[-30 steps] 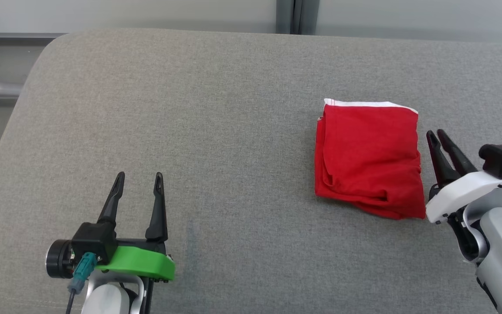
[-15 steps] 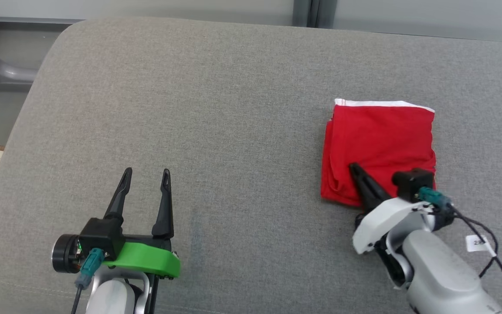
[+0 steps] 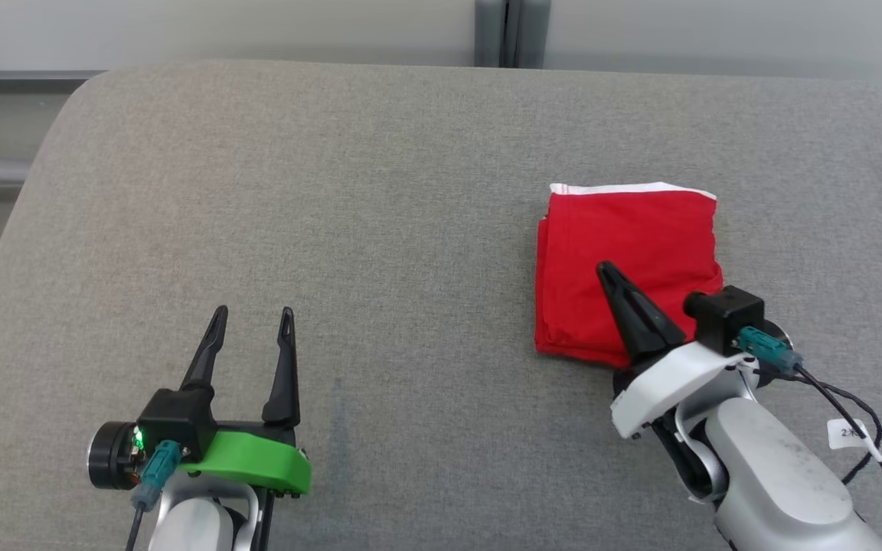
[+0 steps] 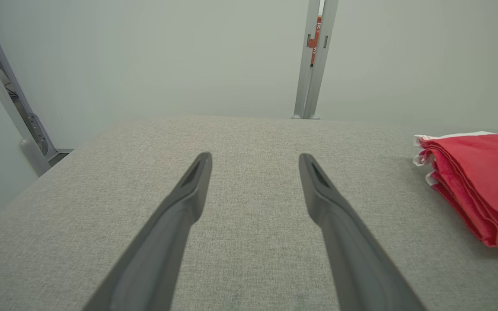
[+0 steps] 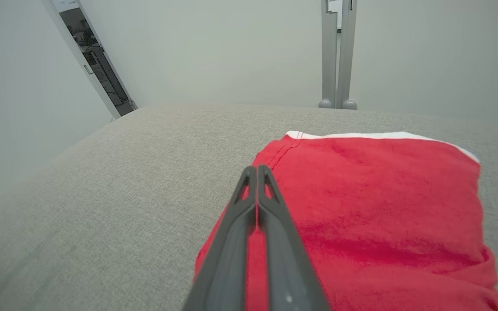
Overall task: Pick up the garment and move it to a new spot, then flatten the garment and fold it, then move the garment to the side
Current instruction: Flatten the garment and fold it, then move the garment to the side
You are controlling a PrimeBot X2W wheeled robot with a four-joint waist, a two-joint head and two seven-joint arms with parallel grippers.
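Left hand spread wide, right hand pressed shut.

The left hand [image 3: 253,311] sits at the lower left of the head view, its two dark fingers [image 3: 200,360] pointing up that view and set well apart; the left wrist view shows the same wide gap [image 4: 254,156]. A green mount [image 3: 246,463] wraps its wrist above a pale forearm [image 3: 188,528]. The right hand [image 3: 605,268] reaches in from the lower right, angled up and to the left, with both fingers closed flat against each other into one point, as the right wrist view confirms [image 5: 256,167]. Behind it are a white mount [image 3: 671,375], a black camera block [image 3: 724,314], a black cable [image 3: 862,428] and the pale right forearm [image 3: 778,474].
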